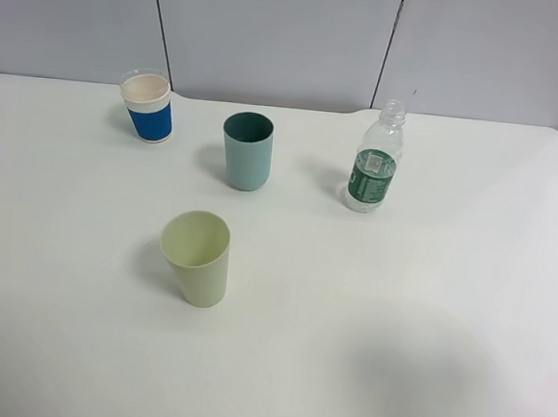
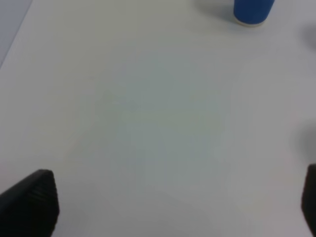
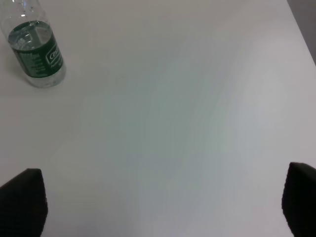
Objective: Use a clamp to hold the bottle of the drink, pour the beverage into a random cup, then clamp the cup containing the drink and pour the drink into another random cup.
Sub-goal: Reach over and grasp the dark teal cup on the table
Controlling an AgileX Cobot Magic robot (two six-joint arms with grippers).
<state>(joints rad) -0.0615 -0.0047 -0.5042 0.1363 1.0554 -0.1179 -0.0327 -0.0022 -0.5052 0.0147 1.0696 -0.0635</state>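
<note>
Step in hand: first grasp; the bottle is not yet taken.
Bottle: clear plastic water bottle (image 1: 374, 163) with a green label and no cap, upright on the white table (image 1: 396, 324), right of centre and apart from every cup.
Cups: teal cup (image 1: 247, 151) is nearest the bottle; pale green cup (image 1: 196, 257) is toward the front; blue-sleeved paper cup (image 1: 148, 107) is at the back left.
Right gripper (image 3: 162, 200): jaws spread wide, nothing between them, well short of the bottle.
Left gripper (image 2: 173, 202): jaws spread wide over bare table.
Grasp advice: the right arm suits. Approach level and close on the labelled waist. Squeeze gently, since the thin wall may buckle and the open mouth may spill.
Pour target: the teal cup looks easiest.
</note>
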